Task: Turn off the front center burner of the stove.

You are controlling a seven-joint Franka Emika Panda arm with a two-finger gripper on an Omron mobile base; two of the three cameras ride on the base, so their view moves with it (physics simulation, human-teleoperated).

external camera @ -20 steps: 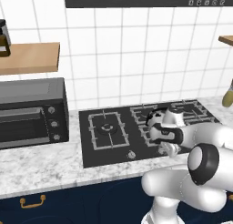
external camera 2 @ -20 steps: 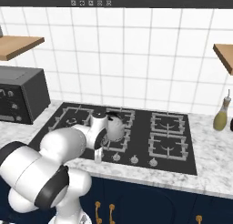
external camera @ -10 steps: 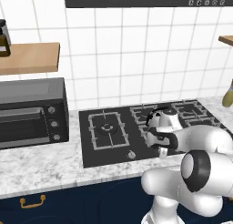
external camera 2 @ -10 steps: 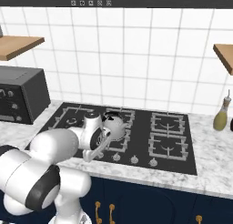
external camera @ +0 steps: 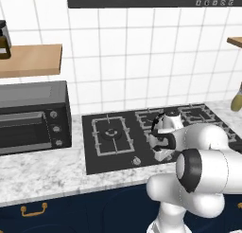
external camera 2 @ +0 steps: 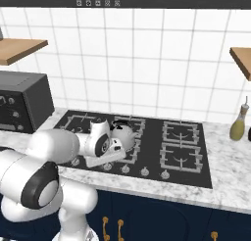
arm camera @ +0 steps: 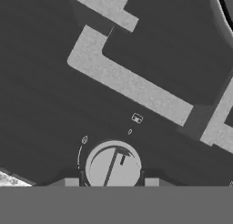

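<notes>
stove (external camera: 118,147): glossy black glass | knob (arm camera: 113,166): brushed silver metal | counter (external camera: 42,173): marbled stone

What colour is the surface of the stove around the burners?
The stove has a black glass surface under grey grates; the right base view shows it best.

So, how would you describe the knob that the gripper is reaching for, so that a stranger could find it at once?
Start at the black stove set in the marble counter, to the right of the toaster oven. Along its front edge runs a row of small silver knobs. The one meant lies under the robot's hand, right before the gripper in the hand view, with one finger on each side, unlike its free neighbours.
</notes>
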